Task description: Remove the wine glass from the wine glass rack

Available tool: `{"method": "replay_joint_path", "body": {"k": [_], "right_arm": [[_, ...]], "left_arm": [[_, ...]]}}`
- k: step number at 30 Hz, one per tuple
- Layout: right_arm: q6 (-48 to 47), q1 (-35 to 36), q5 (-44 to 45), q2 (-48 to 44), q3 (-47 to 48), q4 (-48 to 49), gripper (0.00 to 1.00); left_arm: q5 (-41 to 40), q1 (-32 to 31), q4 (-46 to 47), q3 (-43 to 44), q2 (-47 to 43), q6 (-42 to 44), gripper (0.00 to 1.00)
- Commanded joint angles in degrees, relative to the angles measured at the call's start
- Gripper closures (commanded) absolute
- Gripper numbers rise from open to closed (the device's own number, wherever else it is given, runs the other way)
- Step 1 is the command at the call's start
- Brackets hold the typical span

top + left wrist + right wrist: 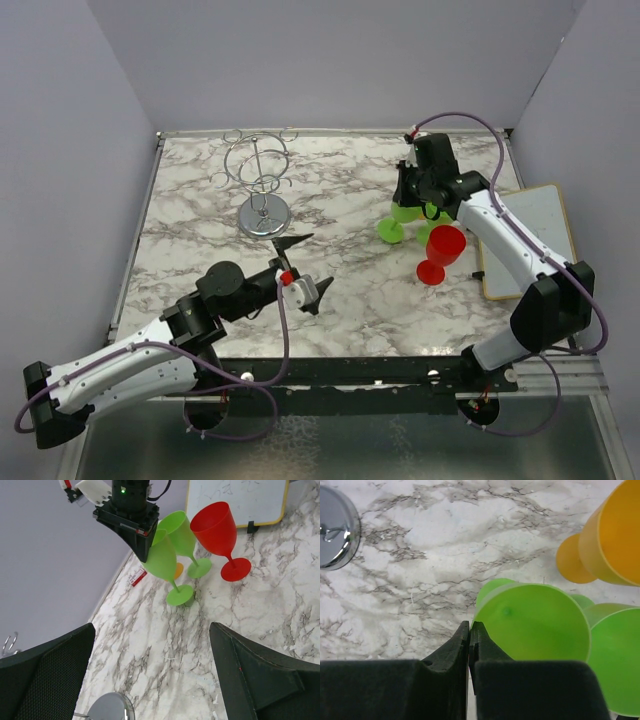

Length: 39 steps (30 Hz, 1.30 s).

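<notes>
The left fingers (pixel 45 680) are spread wide and hold nothing. The right fingers (pixel 452 680) are closed on the rim of a green glass (pixel 535 625), holding it.

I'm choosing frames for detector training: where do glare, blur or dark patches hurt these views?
Top view: even light, soft shadows, only the chrome wine glass rack glints. Left wrist view: the red glass is sharp, the left fingers are dark masses below. Right wrist view: bright reflections on the rack's base; the green glass looms close.
</notes>
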Motion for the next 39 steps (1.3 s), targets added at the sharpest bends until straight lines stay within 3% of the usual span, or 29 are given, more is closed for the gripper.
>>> {"method": "replay_joint_path", "body": {"k": [1, 32, 39], "right_arm": [[-0.3, 0.2, 6.3, 2.0, 2.4, -0.4, 0.99], [-1.6, 2.7, 11.5, 5.3, -2.6, 1.7, 0.95], [-2.0, 2.7, 11.9, 4.9, -1.9, 0.7, 0.74]], "left_arm": [[-3.2, 0.3, 4.1, -1.2, -2.5, 0.4, 0.01], [-5.0, 2.4, 4.2, -0.2, -1.6, -0.7, 0.01], [-5.2, 2.5, 3.9, -0.1, -1.9, -0.7, 0.01]]}}
